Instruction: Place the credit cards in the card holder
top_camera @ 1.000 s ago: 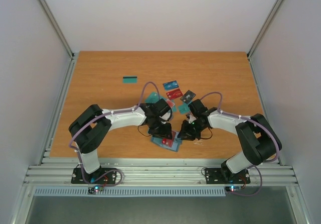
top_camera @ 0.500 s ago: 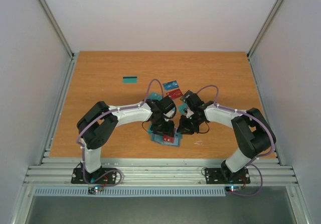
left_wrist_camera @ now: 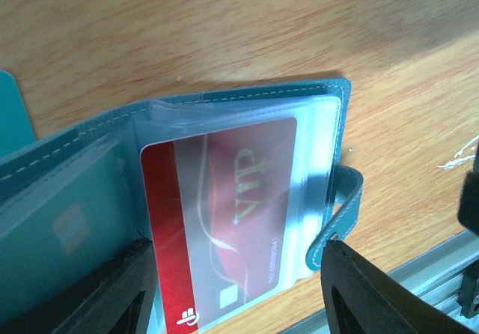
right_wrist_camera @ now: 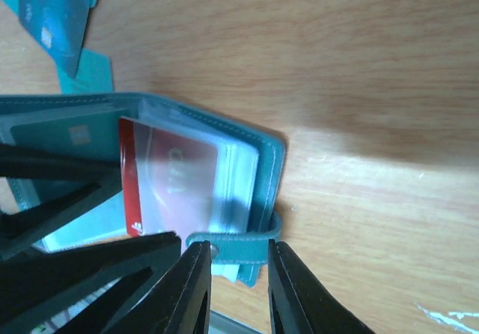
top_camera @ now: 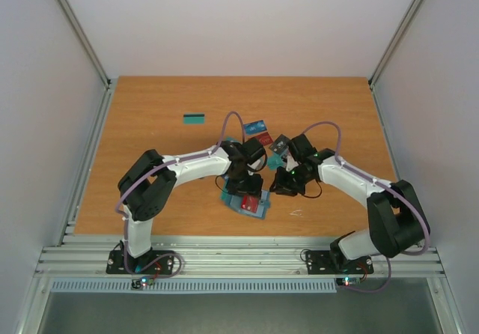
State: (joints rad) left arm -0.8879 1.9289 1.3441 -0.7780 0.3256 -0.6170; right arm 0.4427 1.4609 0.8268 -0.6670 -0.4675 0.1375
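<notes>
The card holder (top_camera: 233, 201) lies open near the front middle of the table. A red card (top_camera: 253, 203) sits partly in its clear sleeve, also in the left wrist view (left_wrist_camera: 224, 199). A teal card (left_wrist_camera: 67, 229) fills the other page. My left gripper (top_camera: 247, 184) is open just above the holder (left_wrist_camera: 329, 94), jaws wide on either side of the red card. My right gripper (top_camera: 283, 186) is narrowly open at the holder's right edge (right_wrist_camera: 269, 154). The holder's strap (right_wrist_camera: 239, 246) lies between its tips. Loose blue (top_camera: 254, 126), red (top_camera: 261, 138) and black (top_camera: 281, 142) cards lie behind.
A teal card with a dark stripe (top_camera: 194, 118) lies alone at the back left. A blue card (right_wrist_camera: 56, 12) and a teal card (right_wrist_camera: 86, 76) lie just beyond the holder. The table's front edge and metal rail (top_camera: 239, 259) are close in front of the holder.
Both grippers have shifted slightly away from the front edge over the holder. The right arm has lifted a little. The red card shows more plainly in the holder.
</notes>
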